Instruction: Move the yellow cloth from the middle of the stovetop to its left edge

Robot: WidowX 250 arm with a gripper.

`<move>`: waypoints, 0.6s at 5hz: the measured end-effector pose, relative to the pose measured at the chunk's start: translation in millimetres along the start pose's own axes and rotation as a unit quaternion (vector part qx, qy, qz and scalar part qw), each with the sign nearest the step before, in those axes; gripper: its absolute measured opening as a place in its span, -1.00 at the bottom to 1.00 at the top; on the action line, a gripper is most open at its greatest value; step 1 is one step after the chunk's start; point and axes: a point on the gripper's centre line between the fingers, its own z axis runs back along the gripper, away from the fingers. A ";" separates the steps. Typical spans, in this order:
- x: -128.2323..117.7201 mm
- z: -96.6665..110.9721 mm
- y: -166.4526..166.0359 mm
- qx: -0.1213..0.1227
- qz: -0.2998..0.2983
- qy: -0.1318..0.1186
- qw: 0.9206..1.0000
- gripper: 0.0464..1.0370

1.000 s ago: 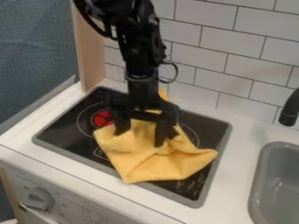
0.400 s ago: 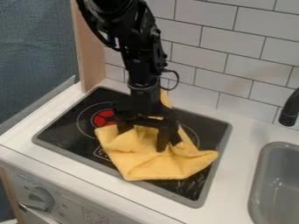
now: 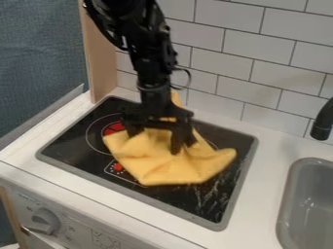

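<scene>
1. My gripper (image 3: 155, 141) points downward, its fingers apart and their tips against the cloth (image 3: 172, 168). Clock directions are taken from this point, with 12 at the top of the view.
2. My arm (image 3: 151, 63), black, descends to the gripper from close to 12 o'clock; a loop of cable bows out on its 1 o'clock side.
3. The cloth, yellow and creased, lies on the hob (image 3: 78, 143). Its broad part spreads from 4 to 7 o'clock, with one corner out towards 4; folds gather around my fingers. A narrow strip of it shows behind me, between 12 and 1.
4. The hob, black with a grey rim, is set into the white counter (image 3: 270, 146). A red burner mark (image 3: 114, 129) within a thin ring lies at 10 o'clock, just beside the cloth; a small red print (image 3: 118, 167) lies between 7 and 8, near the cloth's edge. Pale scuffs mark the surface between 4 and 5.
5. A knob (image 3: 44, 221) is on the front panel between 7 and 8 o'clock, well apart from the cloth.
6. The grey sink (image 3: 315, 194) is at 4 o'clock, and the black tap (image 3: 322, 121) at 3.
7. White tiles (image 3: 260, 53) rise between 11 and 3 o'clock, a wooden board (image 3: 101, 53) stands at 11, and blue-grey fabric (image 3: 39, 53) fills the region from 9 to 11.
</scene>
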 end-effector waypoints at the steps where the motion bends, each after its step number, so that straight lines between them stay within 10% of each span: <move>1: 18.4 -1.2 16.9 0.003 0.026 0.002 1.000 0.92; 3: 20.0 4.3 72.9 0.017 0.080 0.016 0.996 0.92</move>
